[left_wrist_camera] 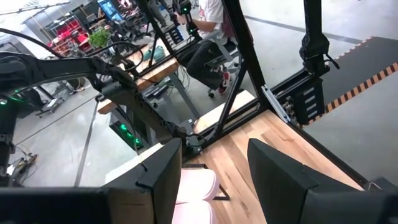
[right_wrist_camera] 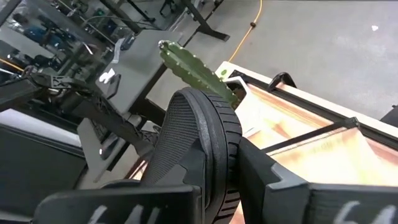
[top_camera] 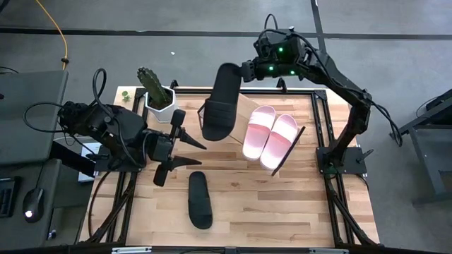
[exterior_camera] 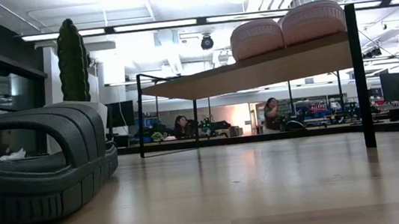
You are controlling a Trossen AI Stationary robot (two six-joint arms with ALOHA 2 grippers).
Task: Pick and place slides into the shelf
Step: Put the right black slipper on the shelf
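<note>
One black slide point(top_camera: 220, 102) is pinched by the right gripper point(top_camera: 244, 70) above the shelf point(top_camera: 293, 149). The left gripper point(top_camera: 185, 144) is held with fingers spread, near the other black slide point(top_camera: 199, 200).

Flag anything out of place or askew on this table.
One plain black slide lies alone on the wooden tabletop, off the slanted light-wood shelf where the two pale pink slides sit. The other black slide hangs in the right gripper. The left gripper is open.
</note>
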